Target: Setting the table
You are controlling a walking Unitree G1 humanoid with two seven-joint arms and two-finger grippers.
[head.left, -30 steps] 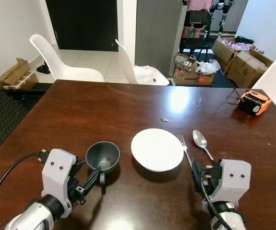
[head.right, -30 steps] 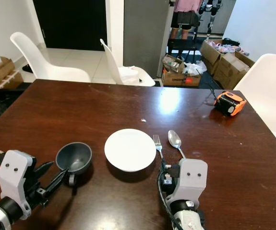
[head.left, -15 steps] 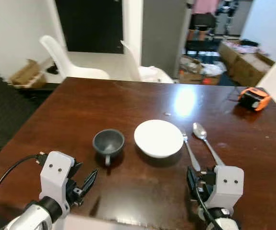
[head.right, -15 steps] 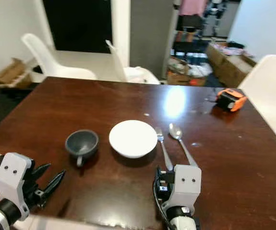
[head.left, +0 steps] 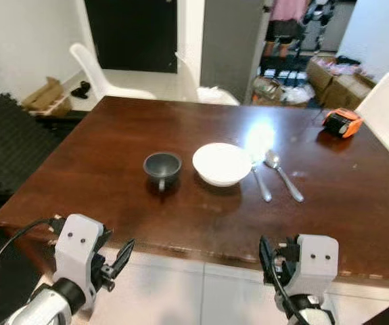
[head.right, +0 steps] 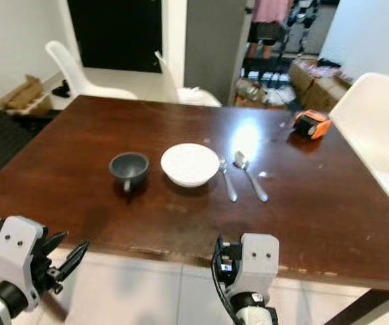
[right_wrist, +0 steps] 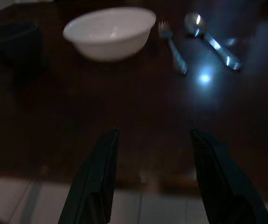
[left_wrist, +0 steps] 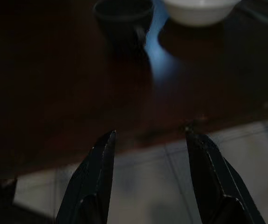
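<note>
Facing bowl (head.left: 222,163), cup (head.left: 162,165), cutlery

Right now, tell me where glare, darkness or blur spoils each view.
Left eye view: bright window glare on the table beside the white bowl, washing over the fork head. Right eye view: same glare by the spoon. Left wrist view: very dark, dark mug barely readable. Right wrist view: dim, soft focus.
</note>
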